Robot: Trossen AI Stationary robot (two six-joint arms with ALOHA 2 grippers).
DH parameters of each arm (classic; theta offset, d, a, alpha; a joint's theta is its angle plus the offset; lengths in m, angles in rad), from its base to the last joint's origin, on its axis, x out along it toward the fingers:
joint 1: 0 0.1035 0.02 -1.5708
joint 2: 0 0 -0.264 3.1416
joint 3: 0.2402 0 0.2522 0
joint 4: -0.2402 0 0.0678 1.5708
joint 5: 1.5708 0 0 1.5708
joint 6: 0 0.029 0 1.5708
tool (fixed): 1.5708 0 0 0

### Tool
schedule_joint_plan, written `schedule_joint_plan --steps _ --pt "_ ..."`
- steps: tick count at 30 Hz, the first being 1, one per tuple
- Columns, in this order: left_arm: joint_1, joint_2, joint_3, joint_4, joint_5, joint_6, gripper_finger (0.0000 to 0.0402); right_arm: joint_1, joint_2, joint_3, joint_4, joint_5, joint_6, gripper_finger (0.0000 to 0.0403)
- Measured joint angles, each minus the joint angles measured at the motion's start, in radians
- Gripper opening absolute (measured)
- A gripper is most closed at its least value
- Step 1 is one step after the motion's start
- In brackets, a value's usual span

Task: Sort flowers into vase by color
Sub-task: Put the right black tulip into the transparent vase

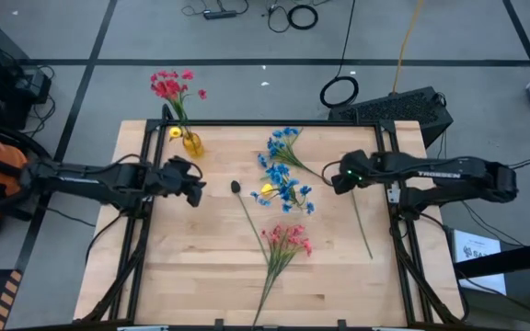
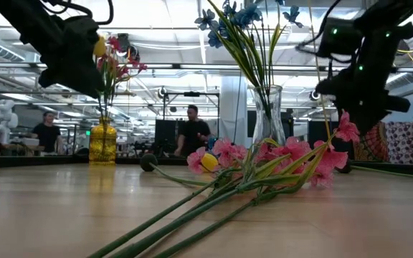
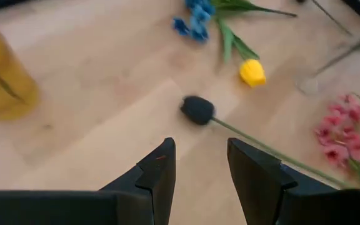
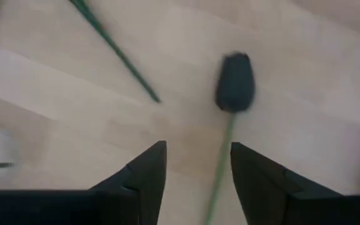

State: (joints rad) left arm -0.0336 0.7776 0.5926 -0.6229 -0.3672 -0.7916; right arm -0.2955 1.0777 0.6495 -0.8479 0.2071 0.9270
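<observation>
**Risks and tally: right fingers astride a dark bud's stem**

Grippers
- Right gripper (image 4: 195,150): fingers apart, gripping nothing, hovering low over the table just beside the blue sprigs (image 1: 283,170). Astride the thin stem of a dark bud (image 4: 234,81) lying on the wood.
- Left gripper (image 3: 199,150): fingers apart, empty, hanging above bare board near a second dark bud (image 3: 197,110).

Possible failures (judgement)
- Thin stem between wide fingers: likely to slip or swivel in an off-centre pinch, with the heavy head drooping.
- Clear vase (image 2: 267,115) tall, narrow and top-heavy with blue blooms, close to the right arm: easy to tip with a careless swing.
- Pink sprigs (image 1: 288,241) lying crossed and touching: one lifted, the others probably dragged along.
- Loose yellow bud (image 1: 267,188) tucked against the blue foliage: hard to reach without snagging leaves.
- Dark buds round-headed: apt to roll if nudged rather than gripped.

Count
- Vases: two. Yellow vase (image 1: 191,142) near the board's far left corner, clear vase mid-board.
- Red sprigs (image 1: 171,87): one bunch, in the yellow vase; stems not countable.
- Blue: two bunches, one in the clear vase and one flat on the table.
- Pink: about three stems, flat on the table.
- Yellow buds: two, one in the yellow vase and one loose.
- Dark buds: apparently two, both on the table.
</observation>
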Motion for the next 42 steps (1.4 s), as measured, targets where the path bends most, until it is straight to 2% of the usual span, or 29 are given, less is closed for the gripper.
schedule_joint_plan --steps 5,15,23,26,29,32,35,39,42 --pt "-0.094 0.055 0.000 0.063 0.003 -0.087 0.0150 -0.041 0.078 0.000 -0.071 -0.017 -0.013 0.0166" --pt "-0.249 0.140 0.000 0.093 -0.005 -0.291 0.0150 -0.053 0.165 -0.009 -0.046 -0.097 -0.085 0.0125" --pt "-0.352 0.225 0.000 0.146 -0.034 -0.422 0.0150 -0.057 0.172 -0.135 0.079 -0.141 -0.074 0.0109" --pt "-0.383 0.261 0.000 0.184 -0.047 -0.459 0.0150 -0.057 0.167 -0.171 0.117 -0.156 -0.082 0.0085" --pt "-0.407 0.296 0.000 0.218 -0.049 -0.486 0.0150 -0.057 0.163 -0.179 0.126 -0.169 -0.105 0.0039" --pt "-0.430 0.328 0.000 0.267 -0.050 -0.487 0.0150 -0.057 0.119 -0.183 0.150 -0.186 -0.136 0.0008" --pt "-0.448 0.358 0.000 0.296 -0.050 -0.486 0.0150 -0.052 0.035 -0.172 0.137 -0.222 -0.147 0.0009" --pt "-0.457 0.386 0.000 0.293 -0.027 -0.484 0.0150 -0.037 -0.122 -0.126 0.150 -0.219 -0.199 0.0003" --pt "-0.457 0.400 0.000 0.285 -0.004 -0.389 0.0150 -0.027 -0.246 -0.076 0.190 -0.216 -0.292 0.0003"
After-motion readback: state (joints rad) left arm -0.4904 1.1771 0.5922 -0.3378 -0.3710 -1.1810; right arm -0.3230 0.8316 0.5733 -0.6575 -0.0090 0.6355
